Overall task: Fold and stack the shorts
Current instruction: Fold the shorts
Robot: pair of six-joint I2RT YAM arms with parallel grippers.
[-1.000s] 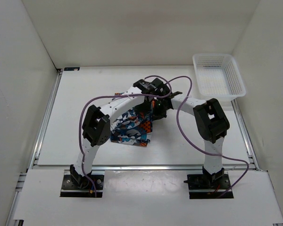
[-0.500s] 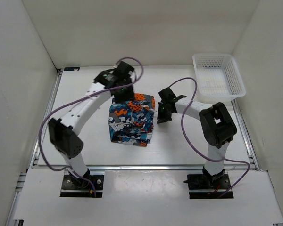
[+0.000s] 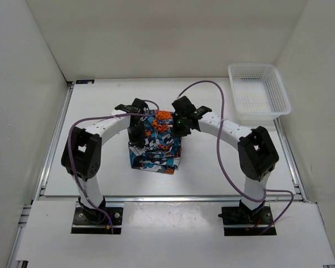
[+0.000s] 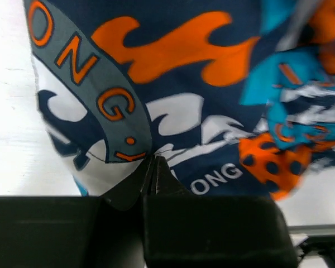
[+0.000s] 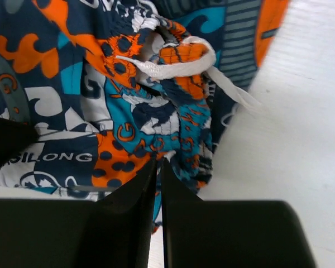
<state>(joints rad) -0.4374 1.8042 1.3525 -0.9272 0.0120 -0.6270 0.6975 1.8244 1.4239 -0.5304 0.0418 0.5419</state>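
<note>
The shorts (image 3: 156, 152) lie in a folded pile at the middle of the table, in an orange, teal, navy and white print. My left gripper (image 3: 138, 132) is at the pile's upper left. In the left wrist view the left gripper (image 4: 153, 159) is shut, and the shorts (image 4: 173, 84) pucker toward its tips. My right gripper (image 3: 178, 125) is at the pile's upper right. In the right wrist view the right gripper (image 5: 159, 161) shows only a hairline slit, its tips against the bunched edge of the shorts (image 5: 117, 111), below the white drawstring (image 5: 173, 67). I cannot tell whether it pinches cloth.
A white mesh basket (image 3: 259, 89) stands at the back right corner of the white table (image 3: 95, 139). White walls close in the left, back and right sides. Purple cables loop above both arms.
The left gripper came from the pile's back left corner down to its left side and shut there. The right gripper moved from beside the pile back onto its upper right edge.
</note>
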